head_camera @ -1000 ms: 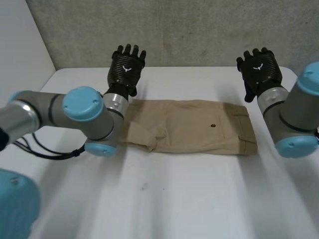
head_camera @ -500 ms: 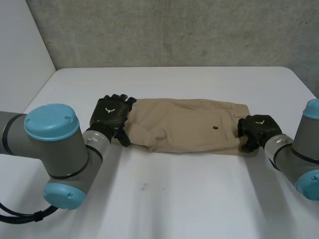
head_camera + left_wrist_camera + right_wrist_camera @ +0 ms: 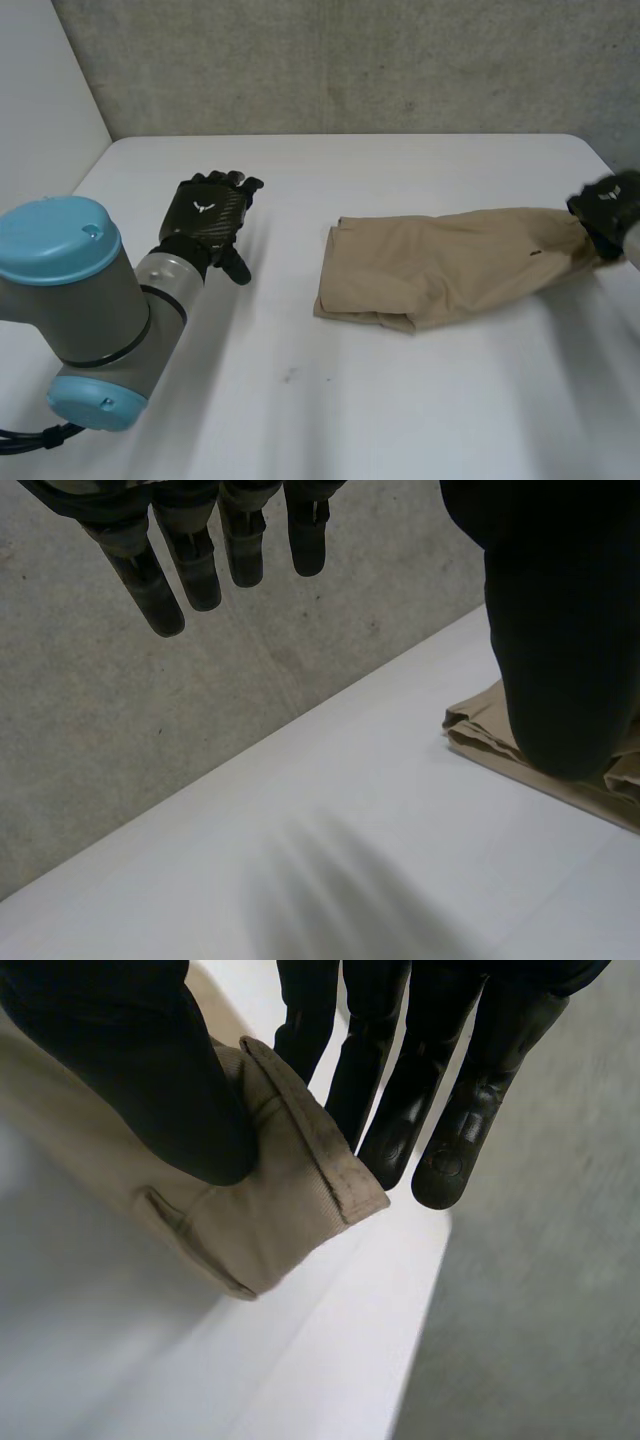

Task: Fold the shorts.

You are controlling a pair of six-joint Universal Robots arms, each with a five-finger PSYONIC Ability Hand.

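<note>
Head view shows the khaki shorts [image 3: 440, 270] lying bunched on the white table [image 3: 330, 410], right of the frame's centre and stretched toward its right edge, where the right hand [image 3: 606, 208] holds one end raised. In the right wrist view its thumb clamps the waistband against the fingers, while the left hand [image 3: 205, 218], at the frame's left and well apart from the cloth, hangs empty with fingers straight and loose. I'd judge this to be a fold by the right hand alone, so the next move calls for carrying the held end over and pressing the cloth down.
</note>
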